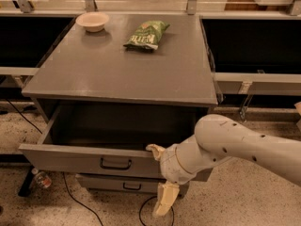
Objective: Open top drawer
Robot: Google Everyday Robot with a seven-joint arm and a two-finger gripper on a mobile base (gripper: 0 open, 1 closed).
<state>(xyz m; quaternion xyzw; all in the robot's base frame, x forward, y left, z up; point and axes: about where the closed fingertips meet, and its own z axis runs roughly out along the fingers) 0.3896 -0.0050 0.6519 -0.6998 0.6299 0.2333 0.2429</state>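
While arm [244, 145] reaches from right, hand [154, 181] splayed wide, upper finger [154, 149] over top drawer [66, 158] rim.

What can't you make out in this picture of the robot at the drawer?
In the camera view:
- Floor of the top drawer: hidden by its own front and by shadow.
- The lower drawer: mostly covered by the top drawer.
- The arm: cut off by the right edge.
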